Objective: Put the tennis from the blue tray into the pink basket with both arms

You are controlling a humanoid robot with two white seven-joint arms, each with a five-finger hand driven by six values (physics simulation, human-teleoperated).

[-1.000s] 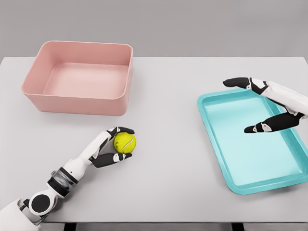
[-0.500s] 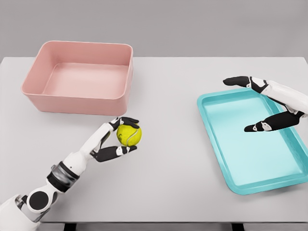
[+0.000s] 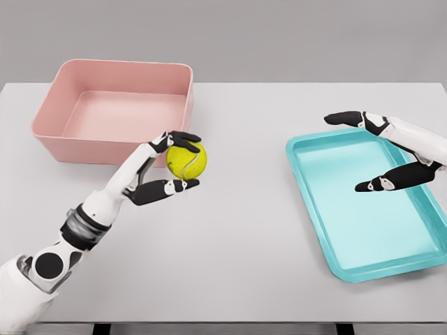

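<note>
At basket's (image 3: 115, 112) 5 o'clock, ball (image 3: 186, 160) is grasped by left robot hand (image 3: 167, 171); rim should be cleared before release.

Right robot hand (image 3: 391, 150) is held open over tray (image 3: 335, 258).

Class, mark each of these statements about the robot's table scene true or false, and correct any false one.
1. The left robot hand grips the yellow tennis ball. True.
2. The yellow tennis ball lies inside the pink rectangular plastic basket. False: it is in the left robot hand, shown in front of the basket's near right corner.
3. The right robot hand is above the shallow blue rectangular tray with its fingers spread. True.
4. The blue tray holds a second ball. False: nothing shows in it.
5. The pink basket stands on the right side of the white table. False: it is at the far left.
</note>
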